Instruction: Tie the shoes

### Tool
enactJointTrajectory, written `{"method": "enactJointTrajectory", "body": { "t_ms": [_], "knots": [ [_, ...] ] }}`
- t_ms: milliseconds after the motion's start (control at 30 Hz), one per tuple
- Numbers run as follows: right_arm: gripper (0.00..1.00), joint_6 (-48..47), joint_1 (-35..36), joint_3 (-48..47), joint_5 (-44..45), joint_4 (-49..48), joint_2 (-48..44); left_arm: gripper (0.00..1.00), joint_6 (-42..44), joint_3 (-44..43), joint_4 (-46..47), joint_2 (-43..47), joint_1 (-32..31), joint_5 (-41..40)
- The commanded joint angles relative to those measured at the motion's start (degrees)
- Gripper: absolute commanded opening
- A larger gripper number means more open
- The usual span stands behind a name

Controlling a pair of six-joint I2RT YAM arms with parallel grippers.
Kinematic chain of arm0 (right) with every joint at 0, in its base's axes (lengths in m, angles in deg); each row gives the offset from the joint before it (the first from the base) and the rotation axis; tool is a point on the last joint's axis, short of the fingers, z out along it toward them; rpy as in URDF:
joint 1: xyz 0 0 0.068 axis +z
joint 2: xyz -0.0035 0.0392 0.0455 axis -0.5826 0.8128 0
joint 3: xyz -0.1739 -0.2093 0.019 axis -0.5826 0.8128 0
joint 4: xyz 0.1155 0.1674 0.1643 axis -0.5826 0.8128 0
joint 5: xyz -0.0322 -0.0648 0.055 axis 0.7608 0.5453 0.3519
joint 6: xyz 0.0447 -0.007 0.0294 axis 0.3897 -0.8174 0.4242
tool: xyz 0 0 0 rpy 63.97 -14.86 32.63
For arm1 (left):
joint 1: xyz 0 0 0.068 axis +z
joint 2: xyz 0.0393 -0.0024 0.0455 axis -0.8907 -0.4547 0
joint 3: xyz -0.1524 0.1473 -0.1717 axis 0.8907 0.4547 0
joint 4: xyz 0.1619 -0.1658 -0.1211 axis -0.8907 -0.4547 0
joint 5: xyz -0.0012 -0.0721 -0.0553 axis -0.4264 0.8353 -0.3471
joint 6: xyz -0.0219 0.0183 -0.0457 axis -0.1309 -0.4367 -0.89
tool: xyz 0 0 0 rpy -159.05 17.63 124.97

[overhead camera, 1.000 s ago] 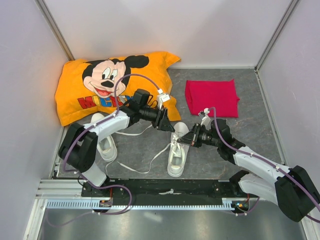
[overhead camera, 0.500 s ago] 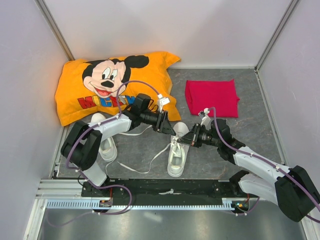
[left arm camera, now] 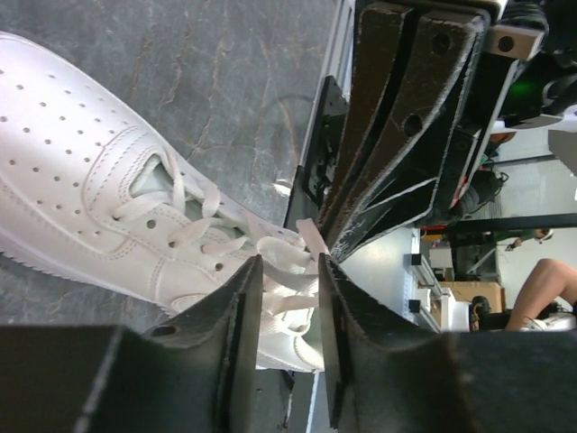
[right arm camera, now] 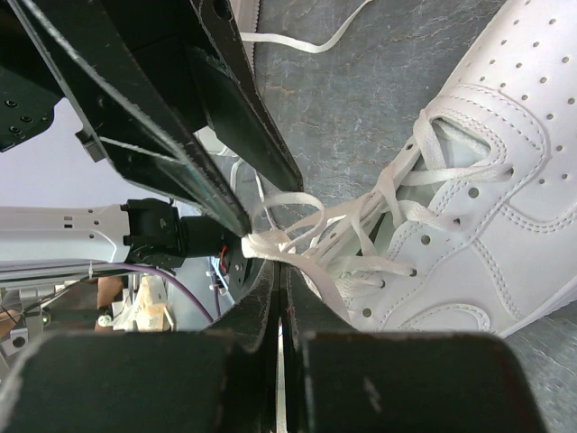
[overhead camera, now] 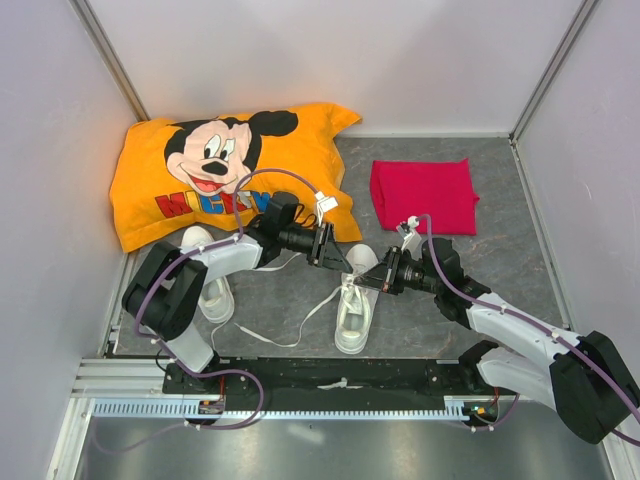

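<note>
Presently in hand: the bow on the worked shoe (overhead camera: 354,308) is judged to be in the making, and no finished knot is seen.
Shoes: both are set on the bench (overhead camera: 500,270). The worked shoe lies between the two arms. The other shoe (overhead camera: 212,290) lies well apart at the left, beside the left arm.
Right jaws: pressed fully together on a bunched lace loop (right arm camera: 267,242), which is held up just above the eyelets.
Left jaws: parted by a narrow gap, with nothing clamped. A flat strand of lace (left arm camera: 287,260) is seen lying in that gap, and the right jaws are met almost tip to tip.
Loose end: a lace tail (overhead camera: 300,318) is trailed across the bench toward the other shoe.
Next move: the left jaws would probably have to be closed on the strand, which would then be drawn away from the loop. The right grip should be kept firm only until the left jaws close, so that the loop is not lost and the shoe is not dragged.
</note>
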Motion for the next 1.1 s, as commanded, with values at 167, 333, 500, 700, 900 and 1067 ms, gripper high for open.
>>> {"method": "enactJointTrajectory", "body": {
  "t_ms": [167,333,500,700,900,1067],
  "knots": [
    [0.0,-1.0,0.1,-0.3,0.5,-2.0,-0.8,0.44,-3.1,0.0,4.2,-0.5,-0.2,2.4],
    [0.0,-1.0,0.0,-0.3,0.5,-1.9,-0.7,0.27,-2.9,-0.1,4.2,-0.9,-0.1,2.8],
    [0.0,-1.6,0.1,-0.5,0.4,-1.3,-0.9,0.03,-2.5,0.2,4.3,-0.3,0.4,2.9],
    [0.47,-8.7,0.0,-5.6,-4.1,6.8,-2.3,0.02,-1.2,-0.2,3.2,1.9,2.9,1.9],
    [0.73,-34.7,0.1,-15.5,-11.5,24.4,-3.7,0.02,0.9,-0.9,-0.1,1.7,3.1,1.4],
    [0.91,-55.6,1.0,-23.6,-12.8,37.3,-1.3,0.02,1.4,-2.4,-1.2,0.4,3.1,1.7]
  ]
}}
